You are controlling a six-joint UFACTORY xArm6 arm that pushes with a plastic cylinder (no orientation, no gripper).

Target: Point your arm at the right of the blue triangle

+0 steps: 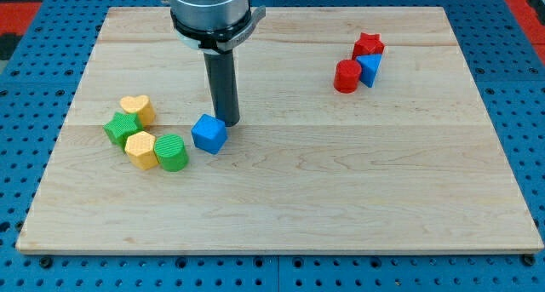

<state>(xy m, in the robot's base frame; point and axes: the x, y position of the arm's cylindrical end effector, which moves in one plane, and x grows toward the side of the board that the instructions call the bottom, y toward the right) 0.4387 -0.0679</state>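
The blue triangle (370, 69) sits at the view's upper right on the wooden board (281, 198). It touches a red cylinder (346, 76) on its left and a red star (369, 45) just above it. My tip (230, 121) is far to the left of that group, near the board's middle left. The tip is touching or almost touching the upper right corner of a blue cube (209, 134).
A cluster lies at the view's left: a yellow heart (136, 109), a green star-like block (122, 128), a yellow hexagon (141, 149) and a green cylinder (172, 151). The arm's grey wrist (211, 15) hangs over the board's top edge.
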